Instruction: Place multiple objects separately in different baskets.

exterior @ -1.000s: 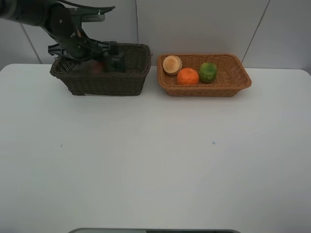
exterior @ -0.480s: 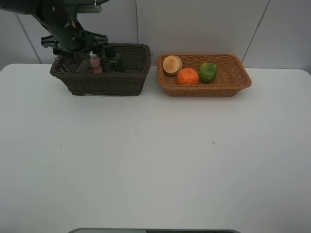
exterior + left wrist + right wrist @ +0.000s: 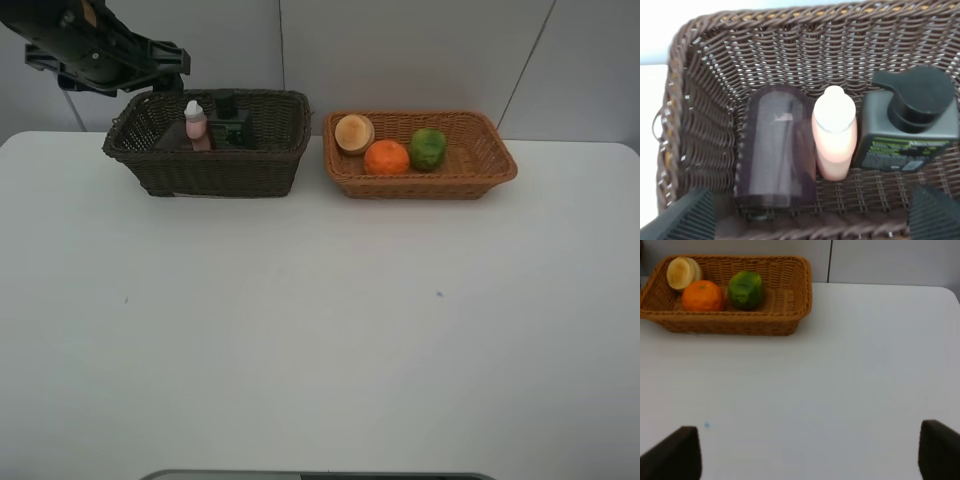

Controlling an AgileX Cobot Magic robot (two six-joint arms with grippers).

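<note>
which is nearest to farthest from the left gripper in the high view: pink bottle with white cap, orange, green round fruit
1. The pink bottle with white cap, in the dark brown wicker basket just right of the open left gripper.
2. The orange, front middle of the light tan wicker basket.
3. The green round fruit, right of the orange.

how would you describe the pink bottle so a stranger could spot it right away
Look in the dark brown basket at the back left of the table. Three things stand inside; the pink bottle is the middle one. It alone is pale pink with a white cap, between a mauve cup and a dark green bottle.
</note>
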